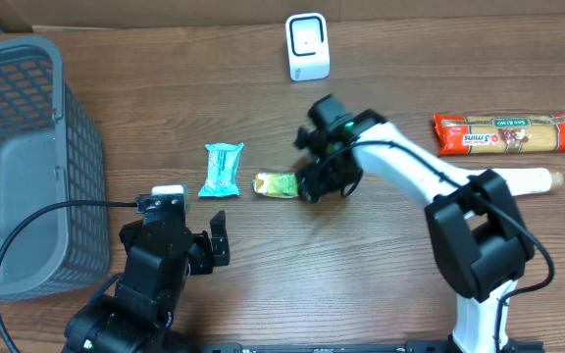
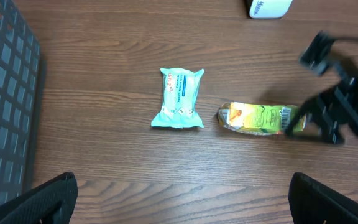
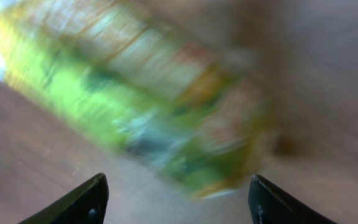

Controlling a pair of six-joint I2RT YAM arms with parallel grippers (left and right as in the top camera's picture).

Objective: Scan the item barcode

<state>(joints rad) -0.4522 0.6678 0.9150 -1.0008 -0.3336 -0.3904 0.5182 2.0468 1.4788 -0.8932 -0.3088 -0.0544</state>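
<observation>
A green and yellow snack packet (image 1: 276,184) lies flat on the wooden table, with a barcode near its right end (image 2: 284,114). My right gripper (image 1: 309,189) is low at that right end, open. In the right wrist view the packet (image 3: 148,93) is a blur just ahead of the wide-apart fingertips (image 3: 178,186), with nothing gripped. A white scanner (image 1: 307,46) stands at the back of the table. My left gripper (image 2: 185,202) is open near the front, well short of the packet (image 2: 257,118).
A teal packet (image 1: 223,169) lies just left of the snack packet. A grey mesh basket (image 1: 18,157) fills the left side. At the right lie a red pasta pack (image 1: 508,133) and a cream tube (image 1: 528,180).
</observation>
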